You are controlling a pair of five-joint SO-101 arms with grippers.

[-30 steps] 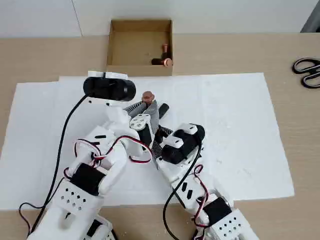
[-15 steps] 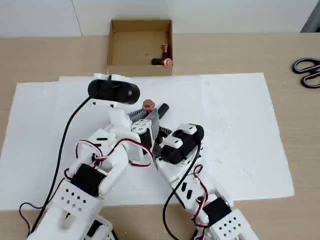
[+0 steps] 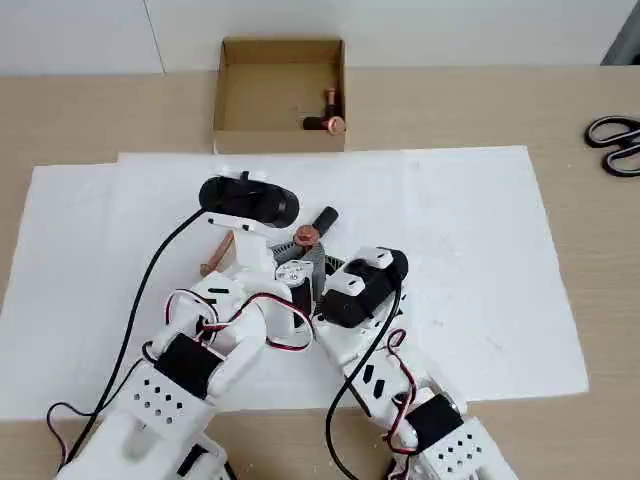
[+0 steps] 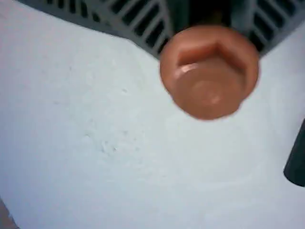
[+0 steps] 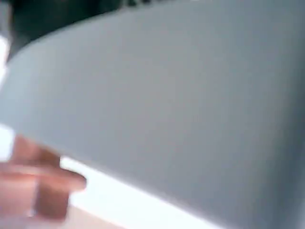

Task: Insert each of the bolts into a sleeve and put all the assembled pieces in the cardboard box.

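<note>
From the high view we see the cardboard box (image 3: 232,100) at the far side of the table (image 3: 90,110). Assembled pieces (image 3: 327,120) lie inside it against its right wall. White paper (image 3: 480,260) covers the table in front of the arms, and scissors (image 3: 615,145) lie well off to the right. Both arms lean in together over the middle of the paper. The left gripper (image 3: 304,246) pinches a bolt (image 3: 306,236), copper head up. A black sleeve (image 3: 326,217) sits just beyond the bolt; we cannot tell whether the two touch. The right gripper (image 3: 322,266) sits tucked under its own camera, and we cannot tell whether it is spread or pressed together. A second bolt (image 3: 211,260) lies on the paper just beside the left arm, partly hidden by it.

In the left wrist view the bolt's head faces us. Grey ribbed fingers (image 4: 124,19) stand on either side behind it, above the paper. The dark end of the sleeve shows at the frame's edge, apart from the head.

In the right wrist view a pale, blurred surface lies close to the lens. Past it we see a copper piece (image 5: 28,191) that we cannot make out clearly.
</note>
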